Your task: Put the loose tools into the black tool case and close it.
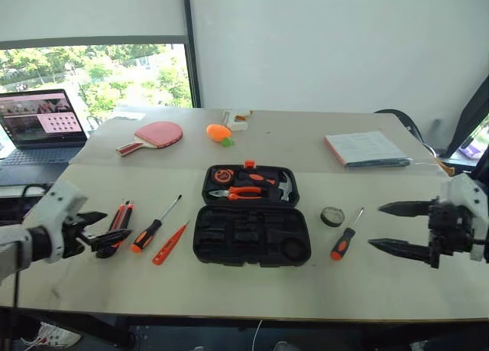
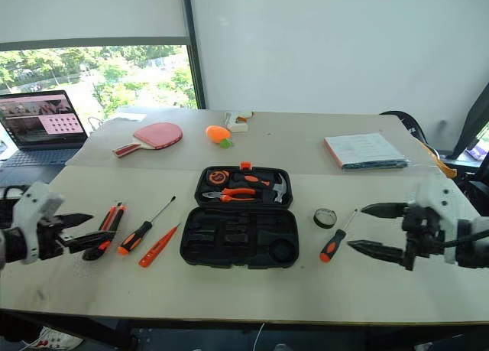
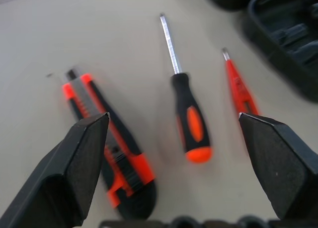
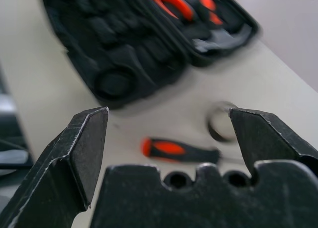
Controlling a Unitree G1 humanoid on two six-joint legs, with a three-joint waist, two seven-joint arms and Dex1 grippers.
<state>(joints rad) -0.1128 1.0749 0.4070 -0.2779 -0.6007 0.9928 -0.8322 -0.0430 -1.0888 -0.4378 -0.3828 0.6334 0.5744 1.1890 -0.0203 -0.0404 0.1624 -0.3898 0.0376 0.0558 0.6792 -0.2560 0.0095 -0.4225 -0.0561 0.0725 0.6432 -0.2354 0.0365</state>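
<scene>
Honestly, both end effectors hovering spread, empty: left end effector (image 1: 98,230) over utility knife (image 1: 117,222), right end effector (image 1: 397,227) near screwdriver (image 1: 344,240) and tape roll (image 1: 331,216). Tool case (image 1: 251,217) sitting open mid-tabletop. Risk: knife lying close beside left screwdrivers, fingers probably nudging neighbours, tools rolling.

A robot with white wrists and black pointy fingers

The left gripper (image 1: 98,230) has two black fingers (image 3: 74,163) that are thick at the base and get thin at the tip, like wedges. Each one has a flat, rough, dark pad on its inner face. They sit on a black block, and behind that is a boxy white wrist cover. The right gripper (image 1: 395,228) looks the same, with long black spikes and a white cover. Its black base has a row of small round holes along the edge.
</scene>
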